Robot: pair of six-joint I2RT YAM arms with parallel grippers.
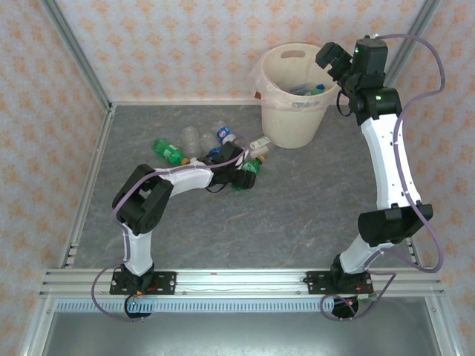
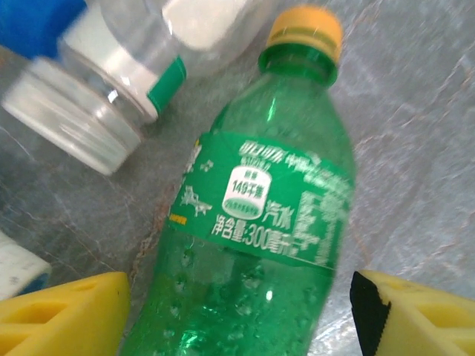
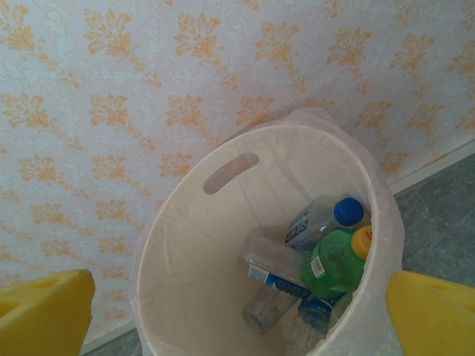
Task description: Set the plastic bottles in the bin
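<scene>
A green bottle with a yellow cap [image 2: 267,222] lies on the grey table between the yellow fingers [image 2: 63,311] of my left gripper [image 2: 241,326]. The jaws are open, and a gap shows on the right side. In the top view the left gripper [image 1: 241,159] is low over this green bottle [image 1: 249,175]. The cream-white bin [image 1: 297,111] stands at the back. My right gripper [image 1: 332,63] hangs open and empty over its rim. Looking down, the bin [image 3: 185,282] holds a green bottle [image 3: 338,259] and clear blue-capped bottles [image 3: 326,219].
More bottles lie left of the left gripper: a green one [image 1: 169,152], a clear one [image 1: 191,137], a blue-labelled one [image 1: 225,135] and a crushed clear one [image 2: 111,96] close by. Patterned walls and metal frame posts enclose the table.
</scene>
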